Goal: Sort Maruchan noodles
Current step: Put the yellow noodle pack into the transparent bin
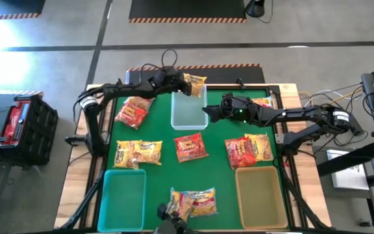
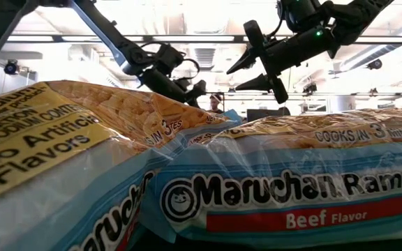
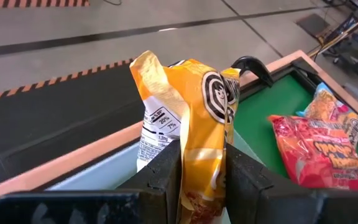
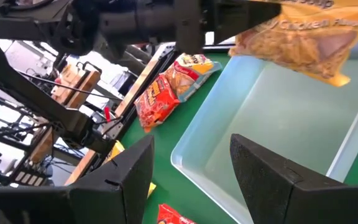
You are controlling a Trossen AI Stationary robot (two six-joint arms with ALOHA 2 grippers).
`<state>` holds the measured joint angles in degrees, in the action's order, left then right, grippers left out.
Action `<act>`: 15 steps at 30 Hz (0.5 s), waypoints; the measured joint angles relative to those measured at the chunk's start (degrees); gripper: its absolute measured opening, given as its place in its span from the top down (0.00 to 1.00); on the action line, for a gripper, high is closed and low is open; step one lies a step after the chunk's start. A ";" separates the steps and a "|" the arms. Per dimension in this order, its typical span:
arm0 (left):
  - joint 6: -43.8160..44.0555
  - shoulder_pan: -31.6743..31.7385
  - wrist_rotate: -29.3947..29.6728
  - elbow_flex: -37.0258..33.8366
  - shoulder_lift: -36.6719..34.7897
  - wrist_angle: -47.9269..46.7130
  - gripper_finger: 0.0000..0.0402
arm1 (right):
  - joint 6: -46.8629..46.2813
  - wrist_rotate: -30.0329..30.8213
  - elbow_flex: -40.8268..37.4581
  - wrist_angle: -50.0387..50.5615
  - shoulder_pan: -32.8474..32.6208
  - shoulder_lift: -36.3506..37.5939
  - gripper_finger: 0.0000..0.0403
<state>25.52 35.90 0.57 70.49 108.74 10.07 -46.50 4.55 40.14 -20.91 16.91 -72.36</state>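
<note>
My left gripper (image 1: 179,82) is at the table's far middle, shut on a yellow-orange Maruchan noodle packet (image 1: 194,85) above the far end of a clear bin (image 1: 188,112). The same packet (image 4: 303,31) shows over the bin in the right wrist view. My right gripper (image 1: 208,112) hovers open over the bin's right rim, with nothing between its fingers (image 4: 129,171). Flat on the green mat lie a red packet (image 1: 134,112), a yellow pair (image 1: 137,154), a red one (image 1: 191,146), and a red and yellow pair (image 1: 247,149). Pale-blue packets (image 1: 193,201) lie at the near edge. My left gripper pinches the yellow-orange packet between its two fingers (image 3: 160,177), on the crumpled wrapper near one end (image 3: 201,165). The fingers come from the table's left, slanting a little downward. The packet juts out past the fingertips, lifted clear above the clear bin.
A teal bin (image 1: 123,193) stands at the near left and a tan bin (image 1: 261,195) at the near right. Two more packets lie at the far right behind my right arm. The table's wooden rim (image 3: 272,68) runs close beyond the held packet.
</note>
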 joint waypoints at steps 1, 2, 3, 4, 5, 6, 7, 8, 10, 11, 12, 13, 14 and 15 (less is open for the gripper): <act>0.00 0.00 0.03 0.62 0.64 -0.12 0.81 | 0.00 0.01 -0.02 0.00 0.00 0.00 0.50; 0.00 0.00 0.17 1.23 1.27 -0.42 0.81 | 0.00 -0.01 -0.02 0.00 0.00 0.00 0.50; 0.00 0.00 0.26 1.79 1.86 -0.50 0.81 | 0.00 0.01 -0.02 0.00 0.00 0.00 0.50; 0.00 0.00 0.29 2.34 2.35 -1.09 0.81 | 0.00 0.00 -0.02 0.02 0.00 0.00 0.50; 0.00 0.00 0.50 2.79 2.73 -1.99 0.81 | 0.00 0.01 -0.02 0.02 0.00 0.00 0.50; -0.04 0.00 1.01 3.13 3.07 -2.67 0.81 | 0.00 0.01 -0.02 0.09 -0.01 0.00 0.50; -0.21 0.00 1.92 3.48 3.38 -3.12 0.81 | 0.00 0.01 -0.02 0.32 -0.02 0.00 0.50; -0.62 0.00 2.84 3.72 3.58 -3.53 0.81 | 0.00 0.01 -0.02 0.50 0.00 0.00 0.50; -1.35 0.05 4.54 3.81 3.93 -4.12 0.81 | 0.00 0.01 -0.02 0.77 0.00 0.00 0.50; -1.44 0.17 4.61 3.80 4.04 -4.11 0.81 | 0.02 0.01 -0.02 0.85 -0.02 0.00 0.50; -1.44 0.27 4.57 3.72 4.05 -4.18 0.81 | 0.03 0.01 -0.02 0.87 -0.01 0.00 0.50; -1.47 0.28 4.57 3.72 4.05 -4.24 0.81 | 0.04 0.01 -0.02 0.90 0.00 0.00 0.50; -1.61 0.28 4.58 3.72 4.05 -4.17 0.80 | 0.05 0.01 -0.02 0.89 0.00 0.00 0.50; -2.00 0.28 4.60 3.72 4.05 -4.15 0.80 | 0.05 0.01 -0.02 0.89 0.00 0.00 0.50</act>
<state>23.52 36.18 5.17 74.22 112.79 5.92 -46.45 4.56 40.12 -20.02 16.91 -72.36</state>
